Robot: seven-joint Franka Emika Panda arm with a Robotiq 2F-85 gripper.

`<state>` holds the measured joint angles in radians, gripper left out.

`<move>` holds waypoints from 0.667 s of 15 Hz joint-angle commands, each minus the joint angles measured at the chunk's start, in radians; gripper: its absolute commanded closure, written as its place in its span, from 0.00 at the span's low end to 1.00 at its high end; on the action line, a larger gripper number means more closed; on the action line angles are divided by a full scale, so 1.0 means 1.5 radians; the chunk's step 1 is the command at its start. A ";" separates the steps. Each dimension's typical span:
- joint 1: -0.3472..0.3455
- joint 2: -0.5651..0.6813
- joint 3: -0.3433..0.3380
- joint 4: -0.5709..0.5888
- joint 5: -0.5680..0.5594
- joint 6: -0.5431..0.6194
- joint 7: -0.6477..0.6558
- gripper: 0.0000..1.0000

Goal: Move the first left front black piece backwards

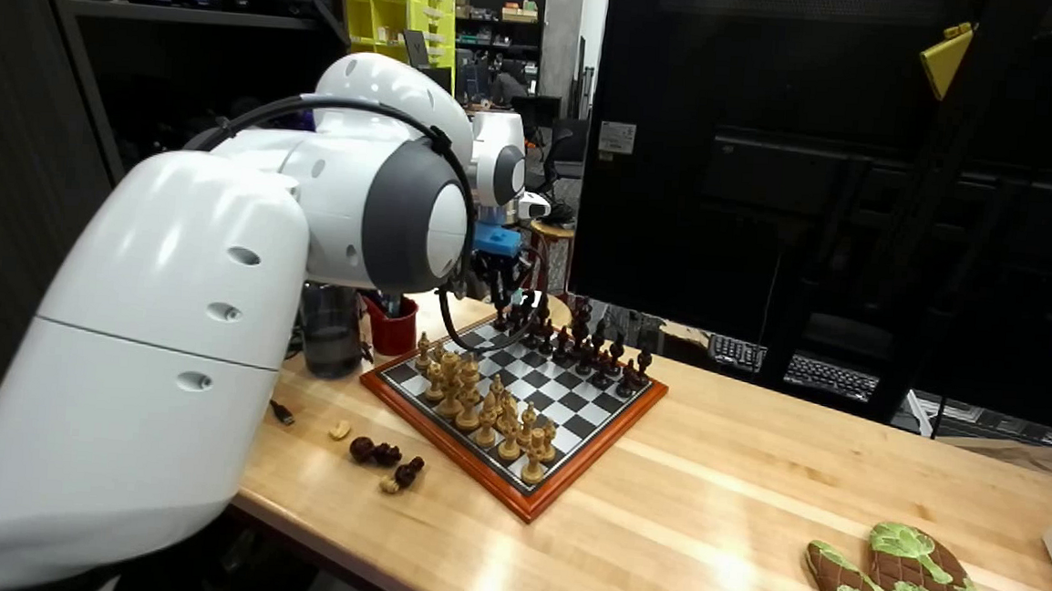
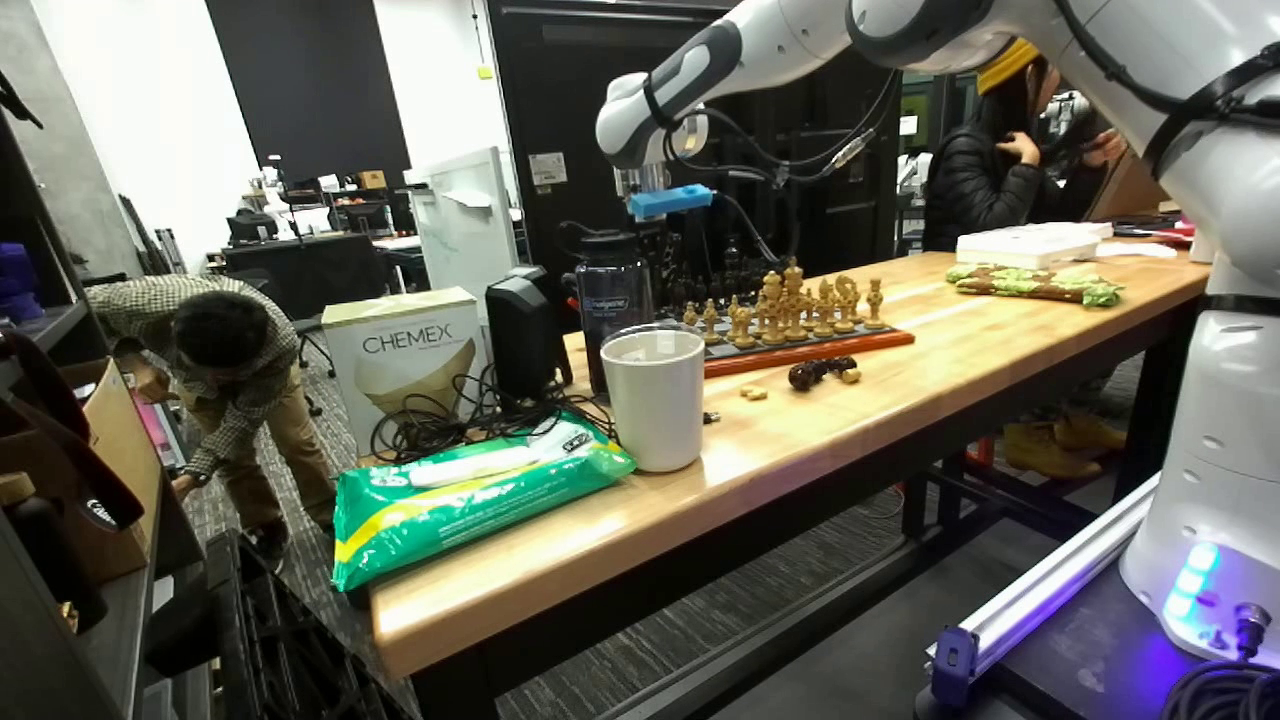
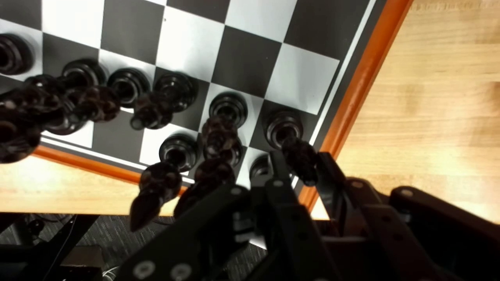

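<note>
Bulky and white, the arm (image 1: pixel 178 311) looms nearest at eight o'clock of an exterior view, its thick link leaning towards one o'clock. Past a bend with a dark collar (image 1: pixel 398 219) it stretches away from the camera, and the wrist (image 1: pixel 498 161) hangs straight down over the twelve o'clock corner of the chessboard (image 1: pixel 592 446), a blue block (image 1: pixel 497 239) at its lower end. In an exterior view the forearm (image 2: pixel 790 40) slopes down towards eight o'clock, the blue block showing at one o'clock of a dark bottle (image 2: pixel 612 300).

Seen from the wrist, the claw (image 3: pixel 301 162) is narrow, its fingers (image 3: pixel 332 173) pinching the upper part of a black piece (image 3: pixel 297 153). The base lies over a dark square at the four o'clock end of the front row, orange rim (image 3: pixel 351 105) at its three o'clock; whether base and square touch I cannot tell. Other black pieces (image 3: pixel 175 91) run off towards ten o'clock. Pale pieces (image 1: pixel 467 409) line the board's eight o'clock side, a few loose pieces (image 1: pixel 361 450) lie beyond them on the worktop (image 1: pixel 705 507), and an oven mitt (image 1: pixel 928 585) rests well apart at four o'clock
</note>
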<state>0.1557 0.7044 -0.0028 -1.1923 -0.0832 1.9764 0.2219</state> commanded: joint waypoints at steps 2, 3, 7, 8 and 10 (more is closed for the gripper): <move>0.002 -0.008 -0.001 0.000 -0.006 -0.008 -0.009 0.94; 0.002 -0.008 -0.001 0.000 -0.006 -0.008 -0.010 0.94; 0.002 -0.005 0.000 0.003 -0.005 -0.007 -0.012 0.94; 0.001 -0.005 0.000 0.003 -0.005 -0.008 -0.013 0.94; 0.001 -0.005 0.000 0.002 -0.005 -0.007 -0.016 0.52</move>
<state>0.1557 0.7046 -0.0028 -1.1917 -0.0832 1.9764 0.2124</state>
